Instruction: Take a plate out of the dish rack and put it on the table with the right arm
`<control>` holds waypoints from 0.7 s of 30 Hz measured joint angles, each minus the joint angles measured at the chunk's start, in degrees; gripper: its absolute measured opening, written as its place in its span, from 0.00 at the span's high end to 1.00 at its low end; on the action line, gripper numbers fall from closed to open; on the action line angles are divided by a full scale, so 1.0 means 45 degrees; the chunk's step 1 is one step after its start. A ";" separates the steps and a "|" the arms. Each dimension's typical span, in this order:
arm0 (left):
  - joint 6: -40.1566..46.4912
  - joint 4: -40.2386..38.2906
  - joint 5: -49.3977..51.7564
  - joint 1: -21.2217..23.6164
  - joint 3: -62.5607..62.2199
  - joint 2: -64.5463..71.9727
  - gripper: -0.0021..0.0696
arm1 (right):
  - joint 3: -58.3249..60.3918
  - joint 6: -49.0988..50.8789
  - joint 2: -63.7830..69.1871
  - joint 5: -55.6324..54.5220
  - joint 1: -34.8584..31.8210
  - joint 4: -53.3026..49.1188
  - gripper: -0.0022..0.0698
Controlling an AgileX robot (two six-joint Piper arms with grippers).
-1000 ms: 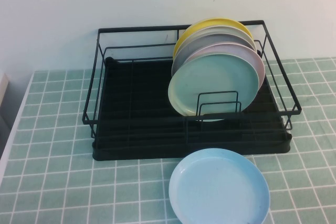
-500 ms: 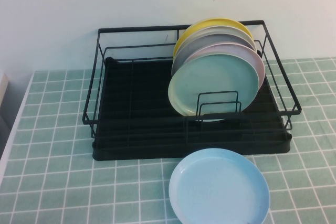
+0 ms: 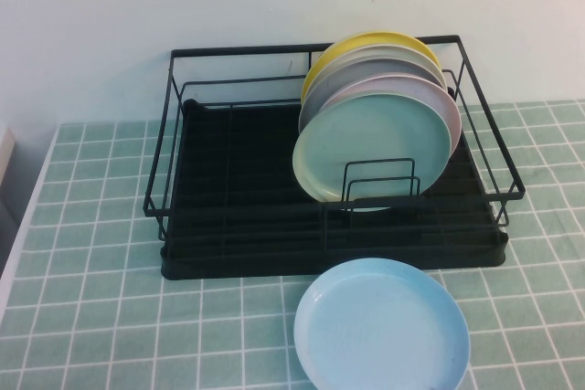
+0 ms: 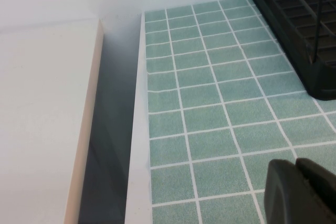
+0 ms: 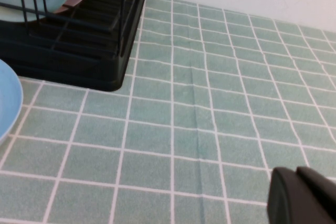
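The mint-green plate (image 3: 375, 148) stands upright at the front of a row of plates in the black dish rack (image 3: 228, 226), at the rack's right end. Behind it stand a pale pink, a grey and a yellow plate. Neither arm shows in the high view. My right gripper (image 5: 296, 174) is shut and empty, low over the tiled table (image 5: 210, 108) to the right of the rack's corner (image 5: 105, 61). My left gripper (image 4: 295, 165) is shut and empty over the tiles near the table's left edge, with the rack (image 4: 304, 35) off to one side.
A sky-blue plate (image 3: 382, 328) lies flat on the tiles in front of the rack; its rim shows in the right wrist view (image 5: 8, 103). A cream panel (image 4: 42, 119) and a dark gap lie beyond the table's left edge. A white wall stands behind the rack.
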 joint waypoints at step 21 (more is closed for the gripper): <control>0.0000 0.0000 0.0000 0.0000 0.0000 0.0000 0.98 | 0.0114 0.0000 0.0000 -0.0998 0.0000 0.0039 0.97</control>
